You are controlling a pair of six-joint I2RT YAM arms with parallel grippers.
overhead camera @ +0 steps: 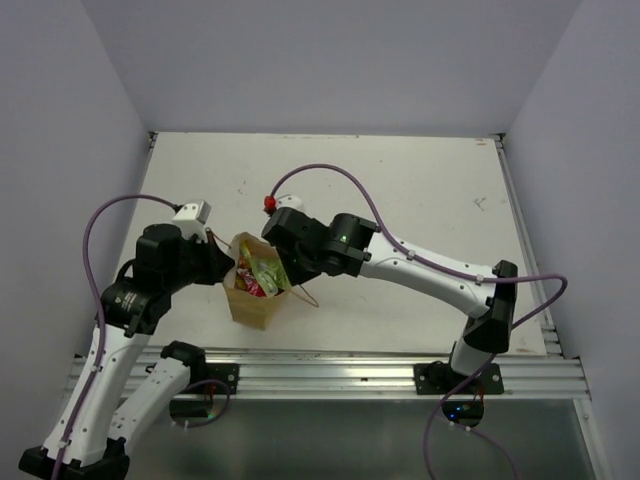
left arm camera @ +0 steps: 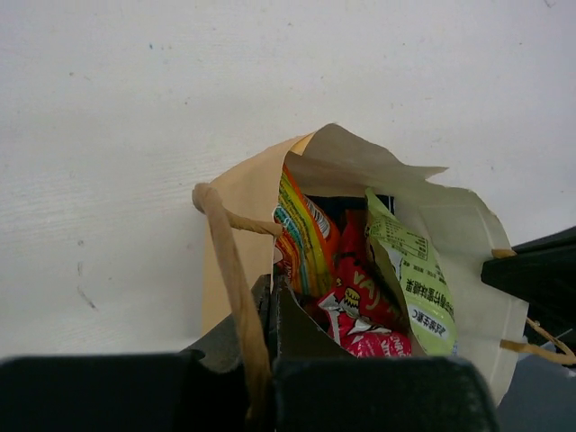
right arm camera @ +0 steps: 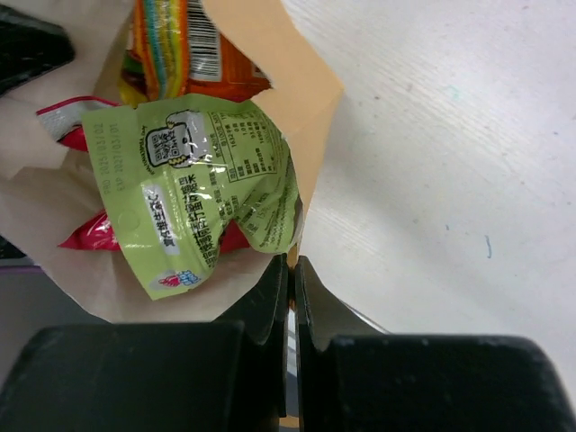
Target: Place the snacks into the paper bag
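Observation:
The tan paper bag (overhead camera: pixel 250 308) stands upright at the table's near middle, mouth open. Inside lie the pale green packet (overhead camera: pixel 264 266), the red-orange candy bag (left arm camera: pixel 306 236) and a pink-red packet (left arm camera: pixel 362 310). A dark strip of the blue crisp bag (left arm camera: pixel 346 209) shows behind them. My left gripper (overhead camera: pixel 228 268) is shut on the bag's left rim (left arm camera: pixel 273 292), beside a string handle (left arm camera: pixel 232 261). My right gripper (overhead camera: pixel 287 272) is shut on the bag's right rim (right arm camera: pixel 291 270), just under the green packet (right arm camera: pixel 198 184). The candy bag (right arm camera: pixel 184 45) sits farther in.
The white table (overhead camera: pixel 400 190) is walled at the back and both sides. A metal rail (overhead camera: pixel 330 368) runs along the near edge with both arm bases on it. A purple cable (overhead camera: pixel 330 172) loops above the right arm.

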